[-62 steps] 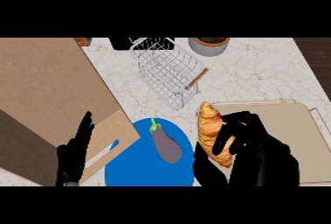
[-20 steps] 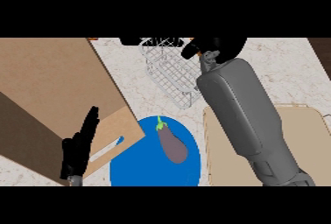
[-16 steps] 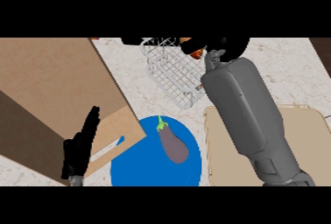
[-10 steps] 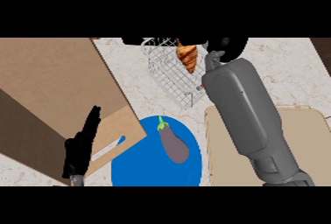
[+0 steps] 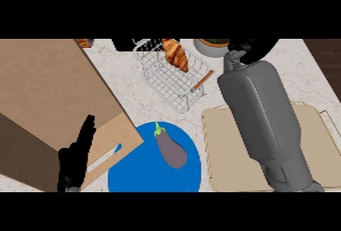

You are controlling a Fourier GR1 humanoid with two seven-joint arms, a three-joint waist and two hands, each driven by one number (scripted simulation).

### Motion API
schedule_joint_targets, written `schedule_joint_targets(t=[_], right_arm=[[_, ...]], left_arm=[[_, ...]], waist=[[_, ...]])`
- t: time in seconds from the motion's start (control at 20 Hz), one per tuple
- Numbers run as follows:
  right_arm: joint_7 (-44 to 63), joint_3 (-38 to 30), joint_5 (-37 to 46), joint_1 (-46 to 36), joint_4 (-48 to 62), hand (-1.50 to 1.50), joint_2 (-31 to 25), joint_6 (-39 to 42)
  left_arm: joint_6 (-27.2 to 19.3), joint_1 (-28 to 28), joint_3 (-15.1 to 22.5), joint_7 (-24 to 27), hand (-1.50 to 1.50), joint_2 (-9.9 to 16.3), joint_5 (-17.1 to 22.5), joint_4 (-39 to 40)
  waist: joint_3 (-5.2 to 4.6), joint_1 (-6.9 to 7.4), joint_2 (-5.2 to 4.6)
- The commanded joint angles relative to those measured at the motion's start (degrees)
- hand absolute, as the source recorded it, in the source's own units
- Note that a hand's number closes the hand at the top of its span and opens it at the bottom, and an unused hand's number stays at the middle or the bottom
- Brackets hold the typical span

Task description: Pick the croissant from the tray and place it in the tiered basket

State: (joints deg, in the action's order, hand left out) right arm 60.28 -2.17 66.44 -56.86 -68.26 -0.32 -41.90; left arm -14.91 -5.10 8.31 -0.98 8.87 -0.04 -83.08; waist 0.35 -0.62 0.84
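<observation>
The right hand (image 5: 248,46) reaches far across the counter beside the tiered basket (image 5: 170,79), holding nothing, though whether its fingers are spread or curled I cannot tell. The croissant (image 5: 176,53) lies in the wire basket's far end, apart from that hand, and the tray (image 5: 223,149) sits under the forearm. The left hand (image 5: 75,155) rests at the lower left, fingers straight; no writing is readable anywhere.

A pale marbled counter (image 5: 126,85) spreads below me, a broad brown cardboard box (image 5: 47,90) covering its left side, dark wood (image 5: 328,54) at its far right corner.
</observation>
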Motion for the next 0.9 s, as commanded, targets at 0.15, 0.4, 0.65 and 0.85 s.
schedule_joint_targets(t=[0.15, 0.4, 0.65, 0.85], right_arm=[[11.1, -3.4, 6.9, 10.5, -20.4, -1.5, 0.3, 2.3], [12.2, -2.5, 5.9, 19.5, -38.5, -1.5, 0.3, 11.6], [8.9, -1.0, 1.6, 35.6, -55.6, -1.5, -0.1, 18.1], [8.9, 3.4, -1.8, 44.3, -69.8, -1.5, 0.3, 23.3]], left_arm=[[-1.6, -4.3, -1.4, -0.8, 0.0, 0.4, 0.0, 0.0], [-2.0, -4.4, -2.0, -1.7, 0.0, -0.5, 0.8, 0.7], [-0.8, -6.9, -3.0, -0.5, 0.0, 1.4, 1.4, -1.1], [0.0, -6.4, -4.2, 0.3, 0.0, 1.6, 2.6, -0.3]], waist=[[-0.32, -4.02, 1.37], [-0.38, -5.25, 1.4], [-0.31, -5.87, 1.23], [-0.45, -5.39, 0.93]])
